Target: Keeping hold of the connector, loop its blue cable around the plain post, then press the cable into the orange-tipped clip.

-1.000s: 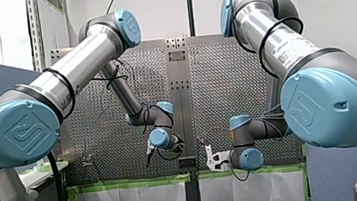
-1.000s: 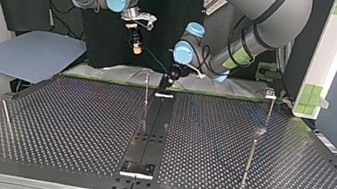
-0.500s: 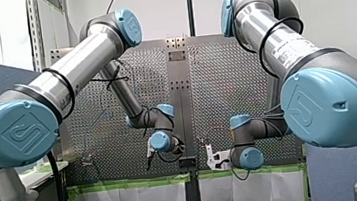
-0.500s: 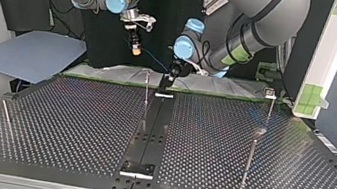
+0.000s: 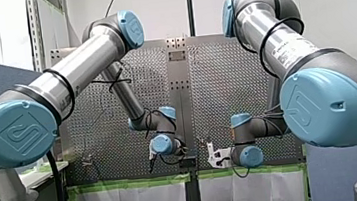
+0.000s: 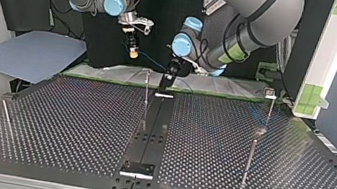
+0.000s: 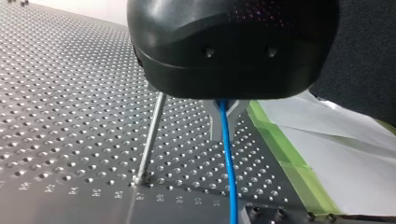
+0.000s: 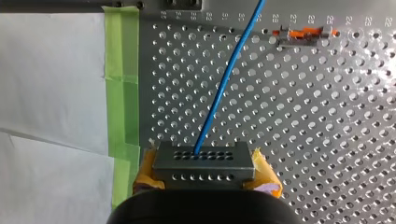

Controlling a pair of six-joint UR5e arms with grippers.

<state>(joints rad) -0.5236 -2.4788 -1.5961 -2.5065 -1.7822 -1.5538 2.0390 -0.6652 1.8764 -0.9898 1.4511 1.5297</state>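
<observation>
In the right wrist view my right gripper (image 8: 203,164) is shut on a grey metal connector (image 8: 204,156), yellow pads on both sides of it. The blue cable (image 8: 225,83) runs from the connector across the perforated plate, passing near the orange-tipped clip (image 8: 304,33). In the left wrist view my left gripper (image 7: 223,111) is shut on the blue cable (image 7: 228,163), which hangs down from between its metal fingers. The orange-tipped clip's post (image 7: 150,138) stands just beside that gripper. In the top view my right gripper (image 6: 133,49) hangs off the plate's far edge and my left gripper (image 6: 167,78) is beside the post (image 6: 146,91).
More thin posts (image 6: 249,160) (image 6: 270,108) (image 6: 6,118) stand on the perforated table (image 6: 61,124). A dark rail (image 6: 151,127) runs down its middle. Green tape (image 8: 122,84) and white sheeting (image 8: 51,93) border the far edge. A blue-grey sheet (image 6: 31,54) lies at the top view's left.
My left arm's wrist has sunk a little in the front view and shifted slightly toward the top view's left. My right gripper edged slightly left in the top view, still holding the connector.
</observation>
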